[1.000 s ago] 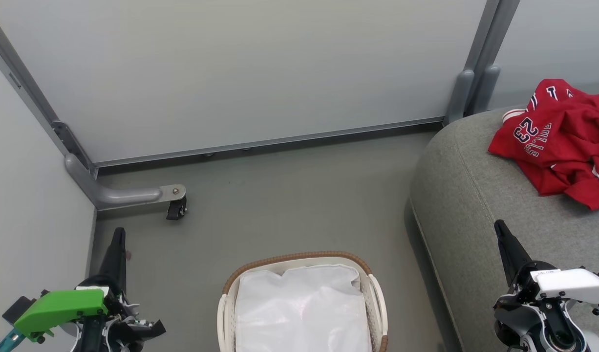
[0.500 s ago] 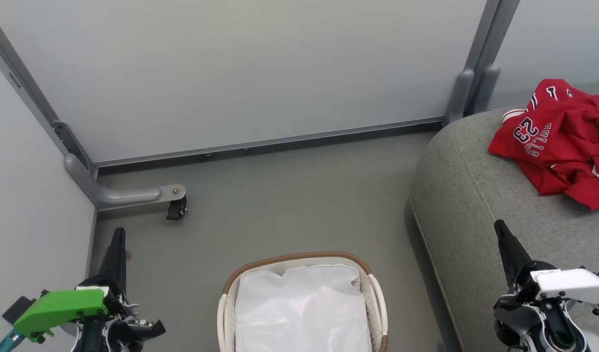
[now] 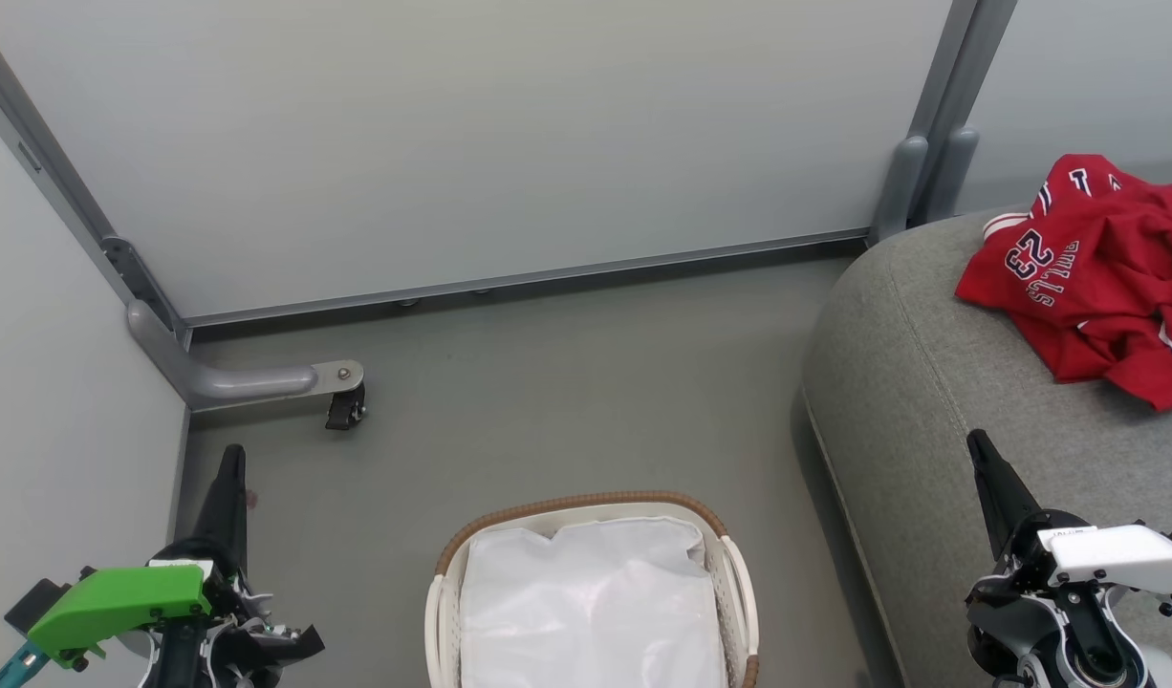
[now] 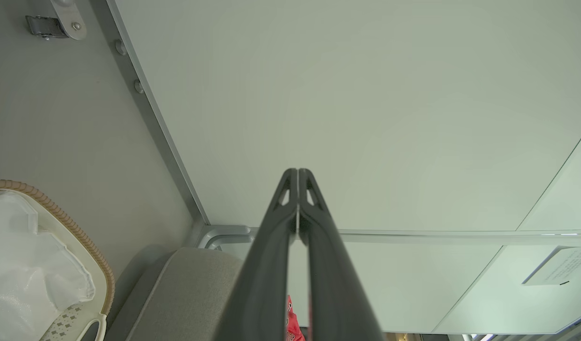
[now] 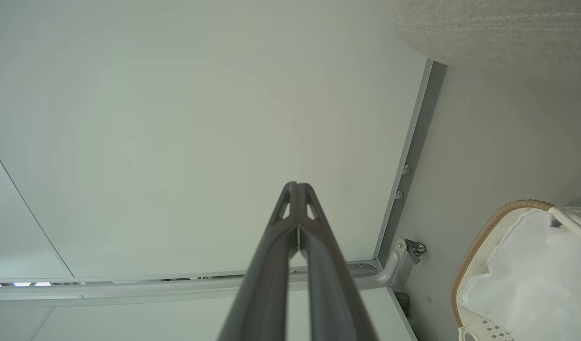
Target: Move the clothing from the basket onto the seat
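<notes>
The clothing [image 3: 1093, 277] lies in a rumpled red heap on the seat [image 3: 930, 382], toward its far edge and well in from its rounded left edge. One fold is turned up so that "23" and "BULLS" read sideways in white-edged letters. White trim shows at the heap's far-left corner and along a stripe near its right side.

The basket [image 3: 586, 504] stands on the floor [image 3: 567, 382] near the seat's left edge, with a strip of floor between them. Its brown woven rim curves round the far end, and the white liner [image 3: 586, 602] sits crumpled inside it.

The left pincer [image 3: 232, 454] is at the lower left of the head view, over the floor beside the basket and apart from it. It is clenched, and its two dark fingers come together into one point. In the left wrist view the tips are pressed together, aimed at the pale wall panel [image 3: 452, 143]. A sliver of red shows through the slit lower down between the fingers. A green cover [image 3: 118, 602] sits on that wrist.

The right pincer [image 3: 978, 441] is at the lower right, over the near part of the seat and well apart from the clothing. It is also clenched. In the right wrist view its tips meet against the wall panel. A white cover [image 3: 1121, 552] sits on that wrist.

A caster [image 3: 345, 406] on a grey bracket stands on the floor near the far-left corner.
</notes>
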